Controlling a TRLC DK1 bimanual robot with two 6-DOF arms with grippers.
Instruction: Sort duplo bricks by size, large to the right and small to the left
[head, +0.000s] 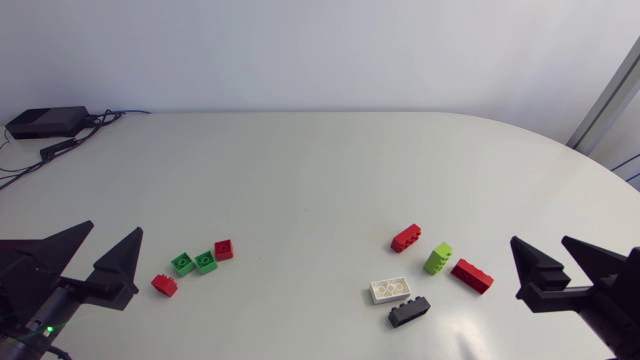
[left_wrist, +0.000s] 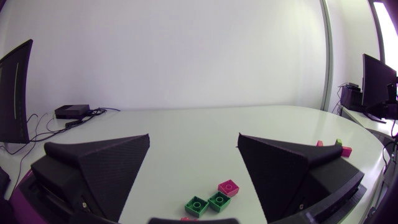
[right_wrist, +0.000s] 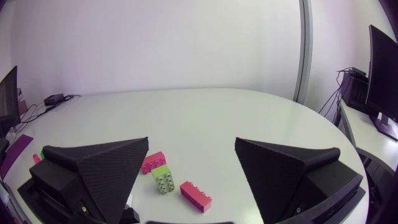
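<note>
White table bore small red and green bricks at left, longer bricks at right; black box at far corner.

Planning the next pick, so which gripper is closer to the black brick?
Right. The right gripper is a short way to the right of the black brick; the left gripper is far off to its left, past the small green bricks.
</note>
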